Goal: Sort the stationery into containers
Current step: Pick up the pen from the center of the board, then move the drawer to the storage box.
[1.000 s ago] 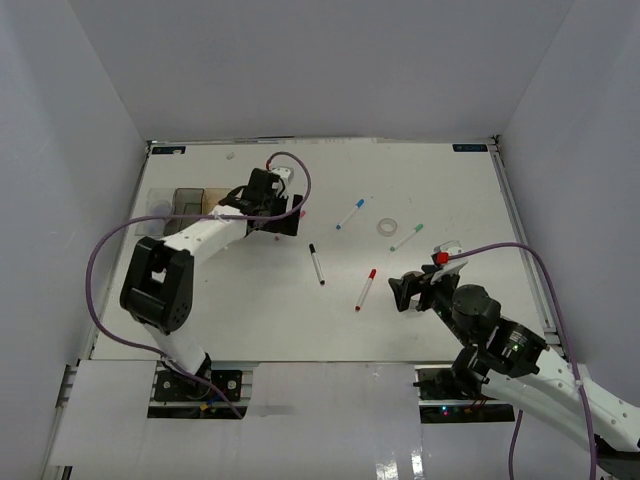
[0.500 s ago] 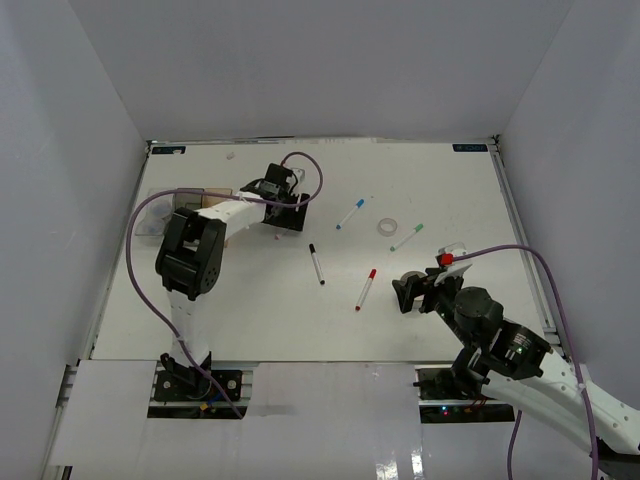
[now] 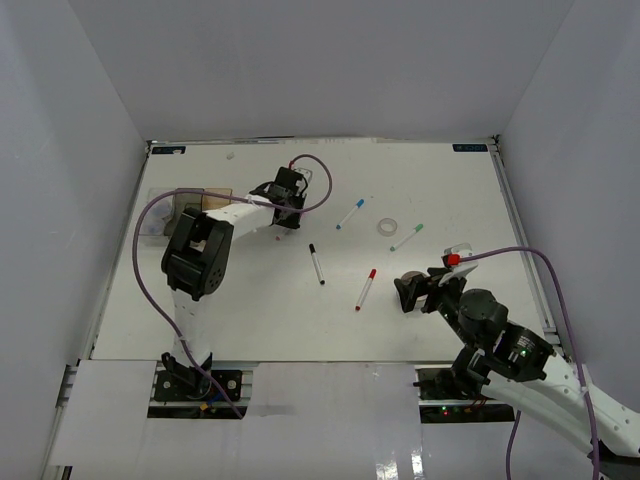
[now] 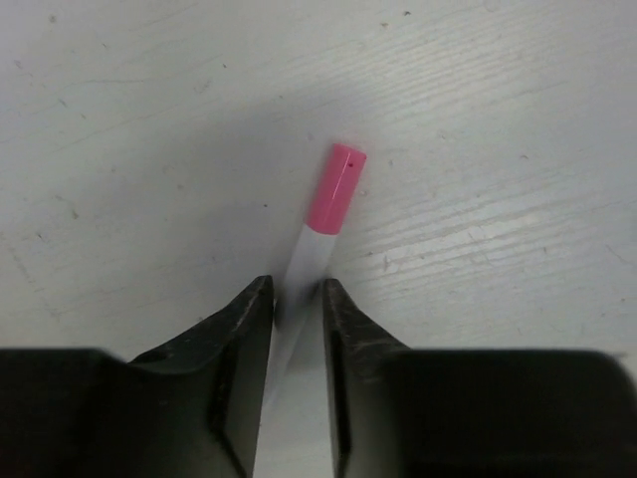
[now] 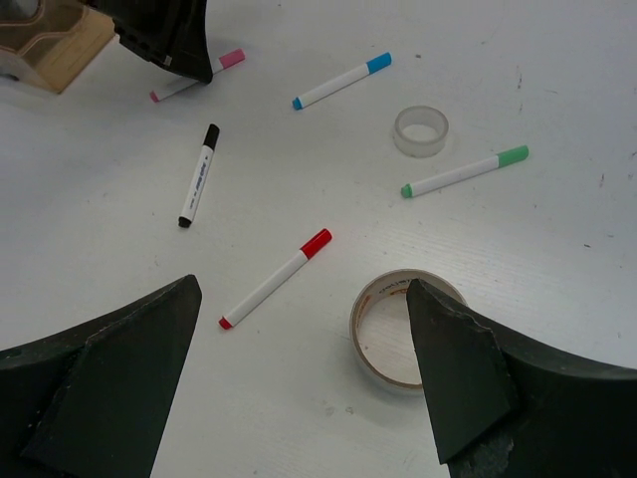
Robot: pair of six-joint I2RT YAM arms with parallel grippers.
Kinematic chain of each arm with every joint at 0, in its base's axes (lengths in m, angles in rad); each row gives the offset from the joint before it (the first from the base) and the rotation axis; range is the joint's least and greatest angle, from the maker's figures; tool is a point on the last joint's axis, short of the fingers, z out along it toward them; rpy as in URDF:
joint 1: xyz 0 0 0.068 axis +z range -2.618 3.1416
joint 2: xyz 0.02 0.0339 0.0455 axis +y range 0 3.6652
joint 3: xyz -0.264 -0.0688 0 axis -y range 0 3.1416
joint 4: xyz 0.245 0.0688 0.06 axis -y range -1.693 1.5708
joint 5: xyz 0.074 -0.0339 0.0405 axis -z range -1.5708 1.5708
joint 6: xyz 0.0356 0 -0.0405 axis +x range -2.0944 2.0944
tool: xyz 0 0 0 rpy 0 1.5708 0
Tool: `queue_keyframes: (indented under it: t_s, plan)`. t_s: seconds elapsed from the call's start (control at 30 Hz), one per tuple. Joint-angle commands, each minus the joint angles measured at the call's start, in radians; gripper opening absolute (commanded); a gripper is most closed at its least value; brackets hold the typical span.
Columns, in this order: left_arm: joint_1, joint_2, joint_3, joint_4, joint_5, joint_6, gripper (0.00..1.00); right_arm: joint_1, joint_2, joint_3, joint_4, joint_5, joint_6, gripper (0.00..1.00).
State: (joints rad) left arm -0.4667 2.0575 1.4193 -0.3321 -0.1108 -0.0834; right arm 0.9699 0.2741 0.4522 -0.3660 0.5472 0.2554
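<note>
Amber bin point(image 5: 52, 45) at far left, left hand point(image 4: 296, 291) pinching pink marker point(image 4: 335, 187)

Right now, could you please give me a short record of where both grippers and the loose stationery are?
Left gripper: fingers astride the pink-capped white marker; grip unclear
Right gripper: open, over the larger whitish tape roll
Loose on the white table: blue-capped marker, green-capped marker, black-capped marker, red-capped marker, smaller clear tape roll
Containers: see-through plastic bins, far left
</note>
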Motion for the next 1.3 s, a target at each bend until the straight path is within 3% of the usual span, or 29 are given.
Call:
queue_keyframes:
  t_s: [0.0,0.2,0.3,0.43,0.7,0.9,1.03,1.27]
  plan:
    - [-0.027,0.062,-0.048,-0.042,-0.036,0.002,0.34,0.004,-0.019,0.002,0.015,0.016,0.013,0.9]
    - [-0.029,0.024,-0.065,-0.061,-0.035,-0.015,0.04,0.004,-0.047,-0.006,0.015,0.016,0.018,0.9]
    - [-0.026,-0.028,-0.068,-0.082,-0.075,-0.018,0.0,0.004,-0.055,-0.006,0.015,0.008,0.019,0.9]
    - [-0.001,-0.156,-0.079,-0.117,-0.136,-0.025,0.0,0.004,-0.061,-0.007,0.015,0.0,0.021,0.9]
    - [0.212,-0.368,-0.134,-0.191,-0.175,-0.07,0.0,0.004,-0.05,-0.007,0.015,-0.024,0.018,0.9]
    - [0.324,-0.488,-0.169,-0.156,-0.176,-0.04,0.0,0.004,-0.035,-0.003,0.015,-0.033,0.012,0.9]
    - [0.414,-0.476,-0.177,-0.117,-0.155,-0.01,0.0,0.006,-0.032,0.0,0.015,-0.046,0.008,0.9]
    - [0.465,-0.384,-0.157,-0.079,-0.215,0.036,0.0,0.006,-0.024,-0.001,0.016,-0.061,0.002,0.9]
